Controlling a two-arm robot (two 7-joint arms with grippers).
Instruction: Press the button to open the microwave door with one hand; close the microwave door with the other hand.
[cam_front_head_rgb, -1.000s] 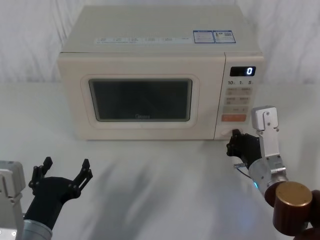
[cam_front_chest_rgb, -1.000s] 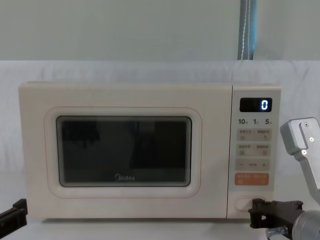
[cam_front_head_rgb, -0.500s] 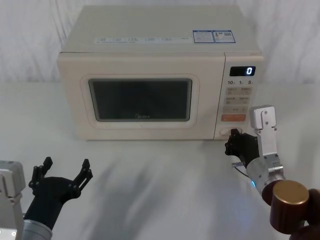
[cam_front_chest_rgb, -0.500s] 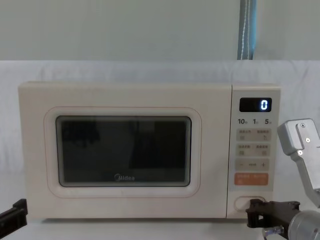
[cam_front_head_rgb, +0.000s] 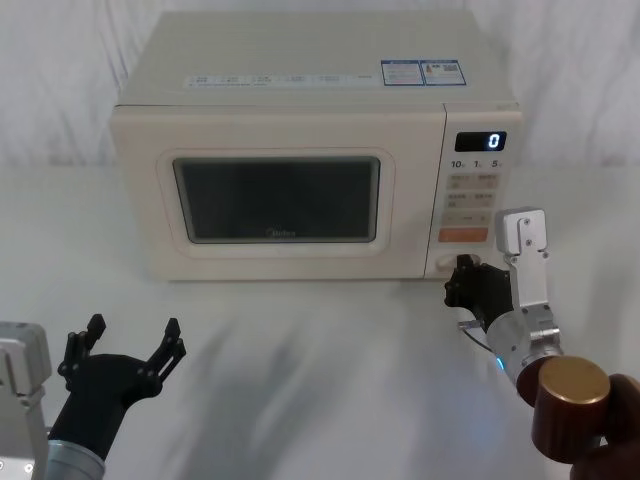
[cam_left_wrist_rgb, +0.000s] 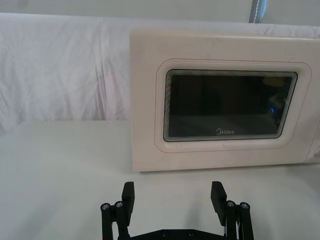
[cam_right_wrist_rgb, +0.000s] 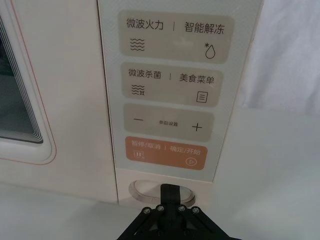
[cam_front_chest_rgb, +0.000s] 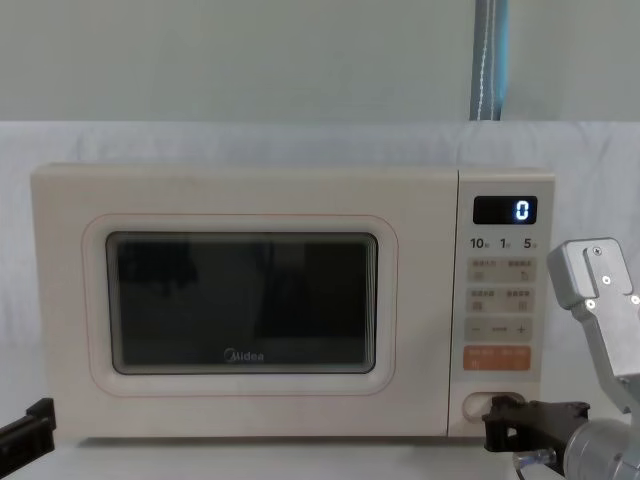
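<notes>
The cream microwave stands on the white table with the microwave door (cam_front_head_rgb: 275, 200) (cam_front_chest_rgb: 240, 300) flush and closed. My right gripper (cam_front_head_rgb: 462, 268) (cam_front_chest_rgb: 497, 412) (cam_right_wrist_rgb: 170, 189) is shut, its fingertips together and pressed against the middle of the oval cream button (cam_right_wrist_rgb: 144, 190) (cam_front_chest_rgb: 472, 404) at the bottom of the control panel. The gripper covers the button's centre. My left gripper (cam_front_head_rgb: 125, 345) (cam_left_wrist_rgb: 172, 200) hovers open low at the front left, well short of the door (cam_left_wrist_rgb: 220, 105), holding nothing.
Just above the button is the orange key (cam_right_wrist_rgb: 165, 152), with cream icon keys higher up and a display (cam_front_head_rgb: 481, 141) reading 0. White cloth covers the table (cam_front_head_rgb: 320, 340) and hangs behind the oven. My right arm's brown joint (cam_front_head_rgb: 570, 400) sits at the lower right.
The right gripper has pushed forward onto the button. The whole microwave has shifted slightly to the left. The door stays closed and the left gripper has not moved.
</notes>
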